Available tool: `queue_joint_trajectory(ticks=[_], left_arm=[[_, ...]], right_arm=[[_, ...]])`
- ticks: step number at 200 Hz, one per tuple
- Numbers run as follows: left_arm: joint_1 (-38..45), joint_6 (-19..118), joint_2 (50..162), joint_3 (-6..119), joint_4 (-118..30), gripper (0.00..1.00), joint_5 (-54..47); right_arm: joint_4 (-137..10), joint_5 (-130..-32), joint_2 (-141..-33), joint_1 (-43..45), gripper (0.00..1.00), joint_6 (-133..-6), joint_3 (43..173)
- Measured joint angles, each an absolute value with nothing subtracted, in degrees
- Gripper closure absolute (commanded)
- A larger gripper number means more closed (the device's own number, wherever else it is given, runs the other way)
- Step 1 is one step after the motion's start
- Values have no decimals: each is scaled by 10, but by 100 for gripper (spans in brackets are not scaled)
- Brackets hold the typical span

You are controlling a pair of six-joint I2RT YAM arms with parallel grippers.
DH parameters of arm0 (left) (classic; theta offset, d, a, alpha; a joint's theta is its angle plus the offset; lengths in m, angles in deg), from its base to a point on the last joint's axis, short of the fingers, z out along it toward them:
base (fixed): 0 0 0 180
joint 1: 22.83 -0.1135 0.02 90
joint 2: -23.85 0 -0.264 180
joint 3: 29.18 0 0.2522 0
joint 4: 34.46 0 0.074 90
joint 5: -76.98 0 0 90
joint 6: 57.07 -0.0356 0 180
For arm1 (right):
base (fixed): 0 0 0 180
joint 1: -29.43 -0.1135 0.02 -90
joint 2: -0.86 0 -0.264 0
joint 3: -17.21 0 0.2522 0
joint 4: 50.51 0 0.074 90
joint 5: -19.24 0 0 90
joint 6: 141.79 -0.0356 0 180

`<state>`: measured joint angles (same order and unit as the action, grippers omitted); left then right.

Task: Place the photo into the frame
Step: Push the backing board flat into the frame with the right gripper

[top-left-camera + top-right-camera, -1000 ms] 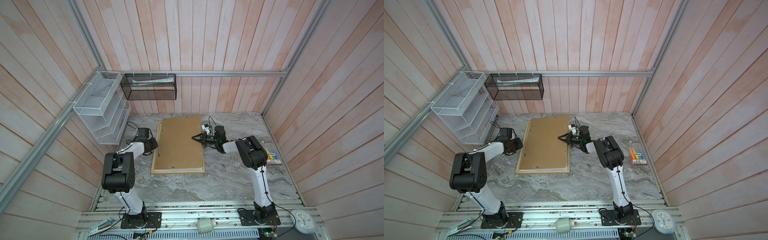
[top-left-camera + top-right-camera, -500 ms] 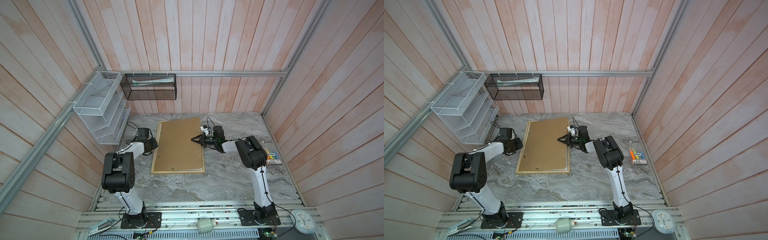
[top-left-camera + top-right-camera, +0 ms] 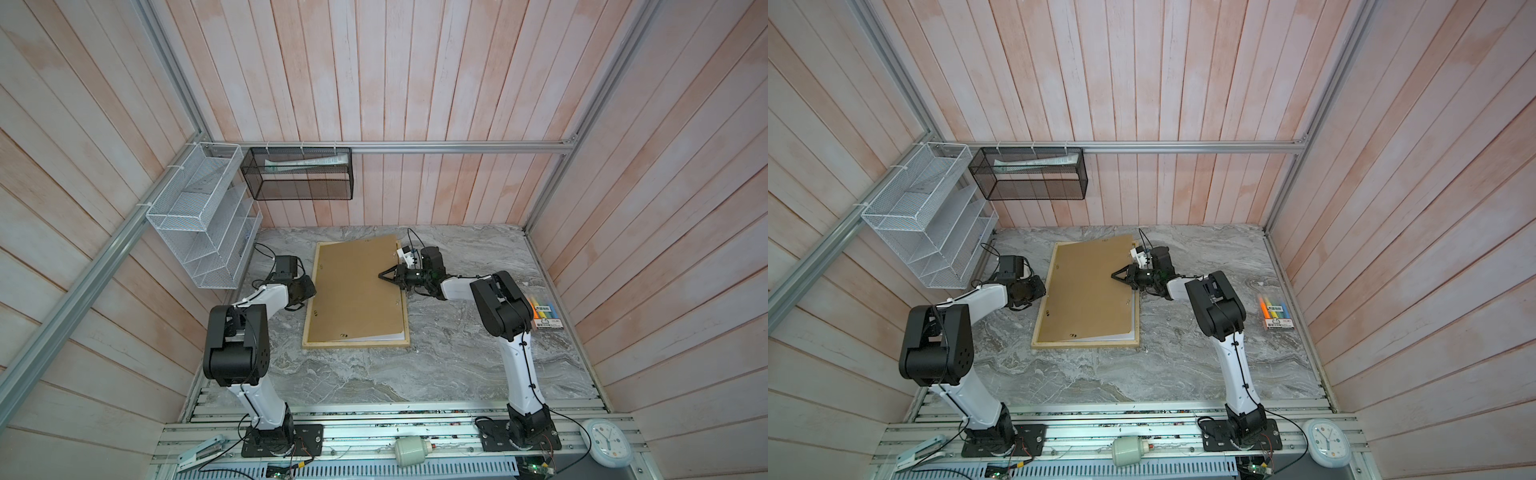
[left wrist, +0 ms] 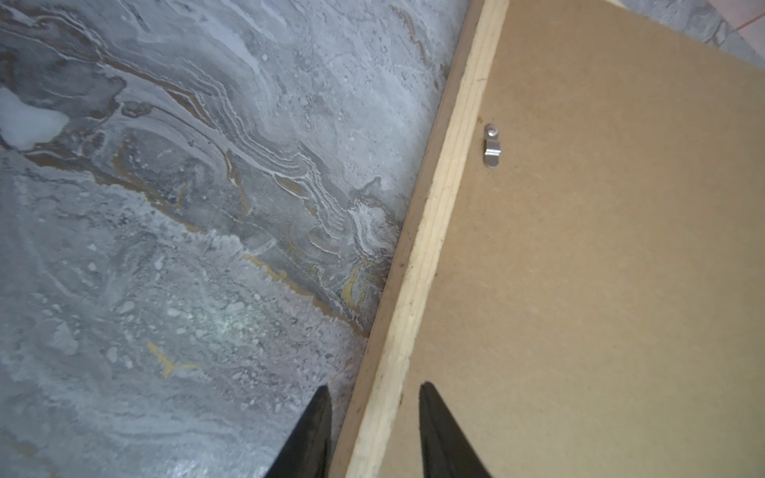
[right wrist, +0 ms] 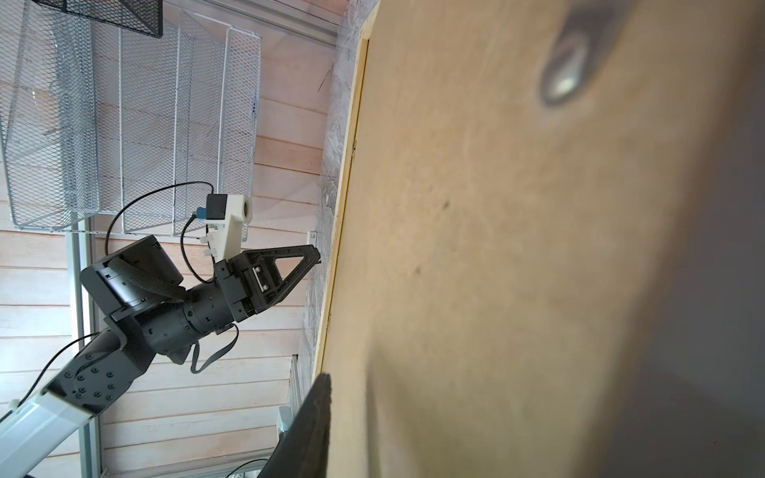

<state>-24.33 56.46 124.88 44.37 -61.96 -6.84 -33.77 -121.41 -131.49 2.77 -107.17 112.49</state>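
Note:
The frame (image 3: pixel 355 344) lies face down on the marble table, a pale wood rail (image 4: pixel 418 269) round a brown back board (image 3: pixel 353 291) that sits skewed, its far right corner over the rail. A white sheet edge (image 3: pixel 384 336) peeks from under the board. The photo is hidden. My left gripper (image 4: pixel 374 389) straddles the left rail, open, with gaps on both sides. My right gripper (image 3: pixel 380 275) reaches in over the board's right side. Only one of its fingers (image 5: pixel 318 409) shows, standing just off the board's face; the board hides the other.
A metal clip (image 4: pixel 491 147) sits on the board near the left rail. A white mesh rack (image 3: pixel 199 216) and a black mesh basket (image 3: pixel 299 174) hang on the walls. A marker pack (image 3: pixel 546 316) lies at the right, a clock (image 3: pixel 606 442) at the front.
My right gripper has slid a little further in over the back board, and its jaws have come apart from the board. The left arm has not moved.

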Motion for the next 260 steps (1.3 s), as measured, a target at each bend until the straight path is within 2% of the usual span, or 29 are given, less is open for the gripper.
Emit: queue_joint_trajectory(ticks=[81, 164, 260], left_arm=[[-243, 565, 1249, 445, -620, 63, -67], [-244, 564, 1249, 450, -620, 62, -62], [-244, 564, 1249, 450, -620, 63, -62]], right_arm=[[-454, -1156, -1307, 19, 43, -982, 1147], [-569, -1072, -1276, 7, 29, -888, 1166], [-648, -993, -1240, 7, 27, -822, 1175]])
